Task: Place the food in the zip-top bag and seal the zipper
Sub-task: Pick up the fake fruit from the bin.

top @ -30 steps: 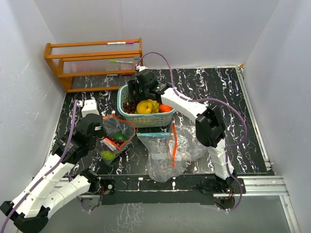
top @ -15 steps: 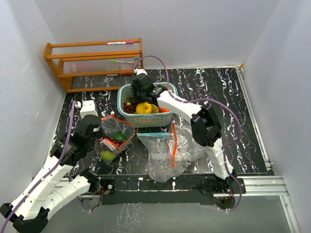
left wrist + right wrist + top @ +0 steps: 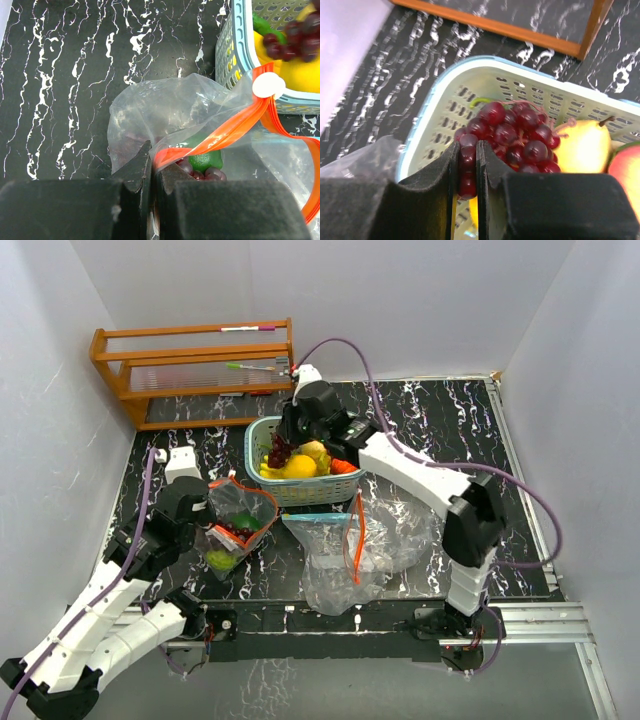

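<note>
My right gripper is shut on a strand of the dark red grapes, and the bunch hangs just above the pale blue basket. Seen from above, these grapes are over the basket's left half, beside yellow fruit and an orange one. My left gripper is shut on the orange zipper edge of the zip-top bag, holding its mouth up. Inside it lie a green fruit and more grapes.
A second clear bag with a blue label and orange strip lies crumpled in front of the basket. A wooden rack with pens stands at the back left. White walls close in both sides.
My right gripper has closed on the grapes in the basket and lifted them while its arm swung out to the right. The left gripper and its bag have stayed put.
</note>
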You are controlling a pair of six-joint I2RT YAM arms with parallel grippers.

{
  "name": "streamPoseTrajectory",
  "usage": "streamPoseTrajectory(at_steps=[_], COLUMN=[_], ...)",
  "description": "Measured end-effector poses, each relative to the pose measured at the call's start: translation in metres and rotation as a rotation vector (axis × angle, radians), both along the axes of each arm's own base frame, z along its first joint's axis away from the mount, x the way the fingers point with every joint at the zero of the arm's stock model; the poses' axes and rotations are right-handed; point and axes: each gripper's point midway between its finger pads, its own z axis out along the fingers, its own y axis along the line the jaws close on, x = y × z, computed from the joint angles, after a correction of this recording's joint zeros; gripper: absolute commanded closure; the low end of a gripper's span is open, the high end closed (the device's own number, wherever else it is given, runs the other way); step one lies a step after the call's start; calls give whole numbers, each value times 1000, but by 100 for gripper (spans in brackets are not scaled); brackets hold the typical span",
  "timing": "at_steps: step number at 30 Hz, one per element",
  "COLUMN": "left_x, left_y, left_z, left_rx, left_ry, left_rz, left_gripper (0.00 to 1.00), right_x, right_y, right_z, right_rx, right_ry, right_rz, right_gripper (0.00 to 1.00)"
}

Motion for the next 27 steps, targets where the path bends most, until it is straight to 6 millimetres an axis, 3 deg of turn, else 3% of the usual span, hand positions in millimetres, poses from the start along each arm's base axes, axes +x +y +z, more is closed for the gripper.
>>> streamPoseTrajectory(at_steps=[5,8,16,22,27], left_x=[2,4,11,20,30], left_y=[-1,-3,-10,-20,-30], left_z=[-1,-2,-5,-7,-11], left_rx=[3,6,5,-2,-9], left_ry=[3,7,14,17,21], left_rz=[1,-1,-14,-29,-47], left_gripper=[100,100,100,100,100], right_x=[-23,-38,-76,-121,-147], right_y=[-18,-27,-31,-26,-18], right_z=[73,97,119,153,174], right_rx=[106,149,212,305,381], right_ry=[-117,-153,-162,-191,-202], right_rz=[27,49,162,290,372], right_gripper=[87,87,88,88,88])
